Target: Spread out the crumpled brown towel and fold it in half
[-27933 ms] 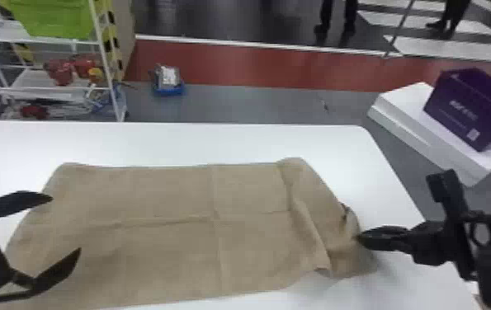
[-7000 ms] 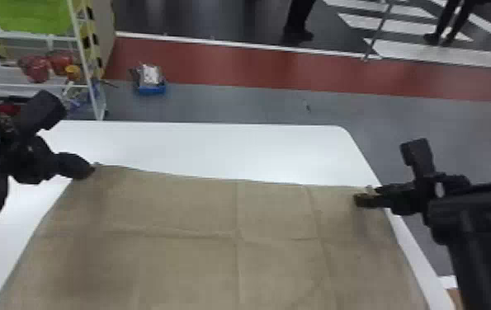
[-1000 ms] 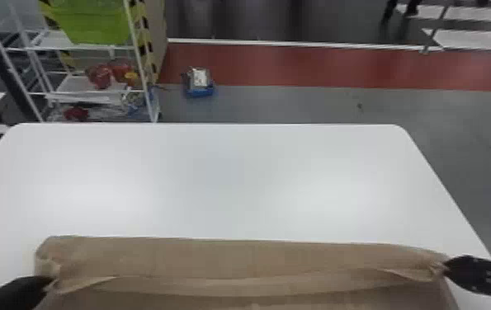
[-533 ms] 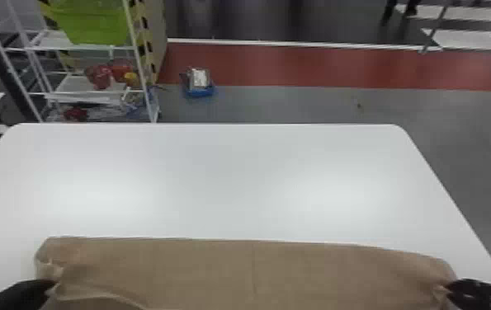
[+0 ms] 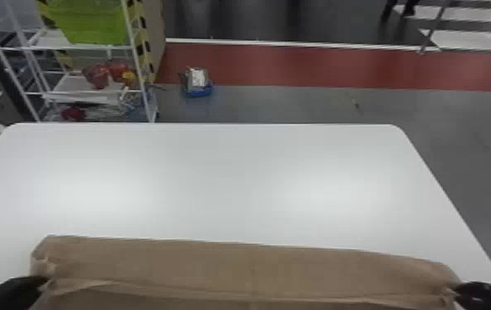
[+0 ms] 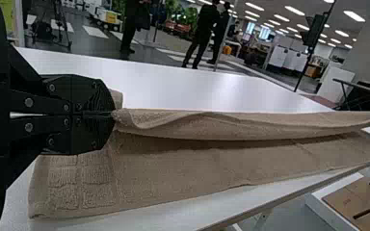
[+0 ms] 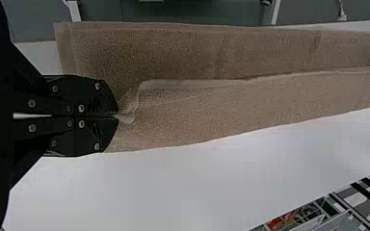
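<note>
Bench (image 5: 223,177): standing in front of the robot, showing a white top with rounded far corners, and carrying the brown towel (image 5: 215,264) on its near part.
Floor behind: running grey beyond the bench, with a red band (image 5: 298,66) crossing it.
Shelf rack (image 5: 143,99): standing on the floor beyond the bench, at the left, and holding a green bin (image 5: 95,24).
Blue item (image 5: 199,90): lying on the floor, just to the right of the rack.
Towel, lower layer: resting on the bench, showing a pattern of squares near one end in the left wrist view.
Towel, upper layer: lying partly over the lower one, with its edge rising in loose waves between both pincers.
Left pincer (image 5: 45,282): being closed narrowly and holding the left end of this edge, low in the head view.
Right pincer (image 5: 456,287): being closed also, gripping the right end of the same edge, with a small crumple forming just beside the fingertips (image 7: 110,107).
</note>
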Robot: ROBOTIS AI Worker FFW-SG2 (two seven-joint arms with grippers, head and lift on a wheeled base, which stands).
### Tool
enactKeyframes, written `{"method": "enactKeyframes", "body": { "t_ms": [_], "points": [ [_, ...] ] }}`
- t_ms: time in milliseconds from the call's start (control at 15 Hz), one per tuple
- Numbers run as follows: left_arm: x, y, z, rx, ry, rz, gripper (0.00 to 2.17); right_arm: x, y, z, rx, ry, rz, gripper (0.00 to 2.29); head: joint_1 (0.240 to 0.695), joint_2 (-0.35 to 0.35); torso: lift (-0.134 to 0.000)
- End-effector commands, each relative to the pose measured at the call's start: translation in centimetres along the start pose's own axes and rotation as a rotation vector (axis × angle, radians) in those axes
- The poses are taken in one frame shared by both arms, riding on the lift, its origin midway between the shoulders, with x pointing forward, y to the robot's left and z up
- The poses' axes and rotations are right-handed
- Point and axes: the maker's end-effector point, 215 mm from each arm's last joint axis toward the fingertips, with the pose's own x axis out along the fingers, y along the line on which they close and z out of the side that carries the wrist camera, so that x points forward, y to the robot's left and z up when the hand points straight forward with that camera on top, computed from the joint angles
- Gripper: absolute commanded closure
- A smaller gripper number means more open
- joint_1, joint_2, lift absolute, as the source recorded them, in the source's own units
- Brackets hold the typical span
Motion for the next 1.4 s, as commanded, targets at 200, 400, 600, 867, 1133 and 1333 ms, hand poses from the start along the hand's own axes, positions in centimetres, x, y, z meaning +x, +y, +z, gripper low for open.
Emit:
{"method": "enactKeyframes", "body": {
  "t_ms": [200,400,600,867,1133,1333],
  "points": [
    [-0.2,-0.1,0.0,-0.009,-0.001,0.006,1.55,0.5,2.4,-0.4,0.007,-0.005,0.058,1.53,0.695,-0.063,-0.123],
    [-0.3,-0.3,0.0,-0.015,0.001,0.007,1.55,0.6,2.6,-0.4,0.000,-0.001,0.069,1.53,0.695,-0.057,-0.123],
    [-0.3,-0.7,0.0,-0.024,-0.003,0.004,1.55,1.1,3.5,-0.1,-0.030,-0.005,0.092,1.53,0.695,-0.053,-0.123],
    [-0.3,-0.8,0.1,-0.028,-0.003,0.005,1.55,1.0,4.8,-0.3,-0.047,0.004,0.121,1.52,0.695,-0.037,-0.123],
    [-0.3,-0.8,0.4,-0.018,-0.011,0.003,1.55,0.6,5.2,-1.2,-0.023,0.024,0.131,0.17,0.695,-0.050,-0.123],
    [-0.3,-0.9,0.4,-0.018,-0.013,0.003,1.55,0.4,5.3,-1.5,-0.029,0.034,0.133,0.01,0.695,-0.066,-0.123]
  ]
}}
